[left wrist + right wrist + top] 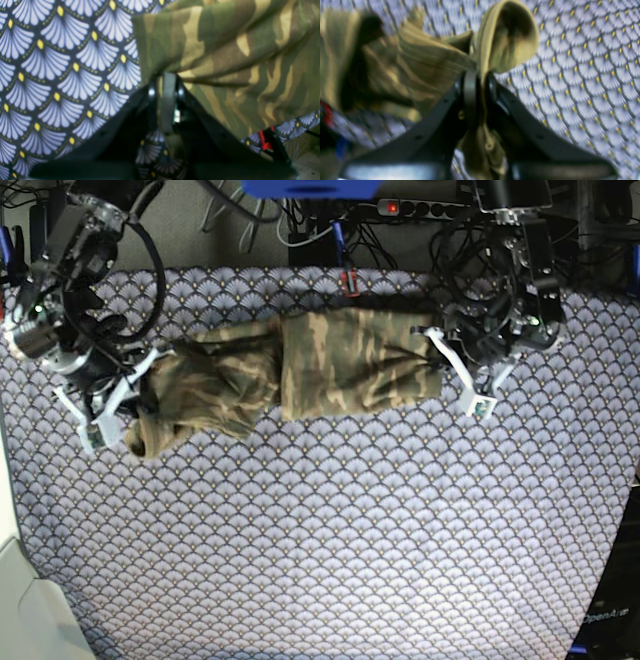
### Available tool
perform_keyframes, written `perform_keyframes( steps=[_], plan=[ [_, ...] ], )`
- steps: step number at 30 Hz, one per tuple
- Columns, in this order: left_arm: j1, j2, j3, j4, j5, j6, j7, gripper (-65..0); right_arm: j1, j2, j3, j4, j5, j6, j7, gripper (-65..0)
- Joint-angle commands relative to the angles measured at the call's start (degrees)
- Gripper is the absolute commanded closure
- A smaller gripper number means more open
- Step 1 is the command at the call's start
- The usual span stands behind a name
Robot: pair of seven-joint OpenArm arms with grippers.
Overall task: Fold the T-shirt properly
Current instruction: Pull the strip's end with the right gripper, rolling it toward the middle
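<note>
The camouflage T-shirt (340, 365) lies as a long bunched band across the back of the table, stretched between both grippers. In the base view my left gripper (440, 360) holds its right end, and my right gripper (140, 385) holds its left end, where the cloth is crumpled. The left wrist view shows the left gripper (166, 82) shut on a hem of the T-shirt (225, 50). Seen from the right wrist, the right gripper (476, 77) is shut on a fold of the T-shirt (420, 65), with cloth hanging down between its fingers.
A purple scallop-patterned tablecloth (350, 530) covers the whole table. Cables and a power strip (400, 205) run behind the back edge. A red clip (350, 280) sits at the back edge just above the shirt. A white surface (20, 600) borders the table's left front.
</note>
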Motion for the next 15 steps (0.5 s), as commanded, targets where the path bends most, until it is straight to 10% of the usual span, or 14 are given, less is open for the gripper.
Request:
perform_keyframes(
  steps=[1,15],
  plan=[
    [-0.4,-0.3,-0.2,0.6,0.7,0.2,0.0,-3.8,0.5,0.5,1.3,1.2,2.4,0.1,2.0,0.0],
    [-0.2,-1.7,-0.2,0.6,0.7,0.2,0.0,-3.8,-1.1,0.2,4.3,1.2,6.2,0.1,6.5,0.0]
  ],
)
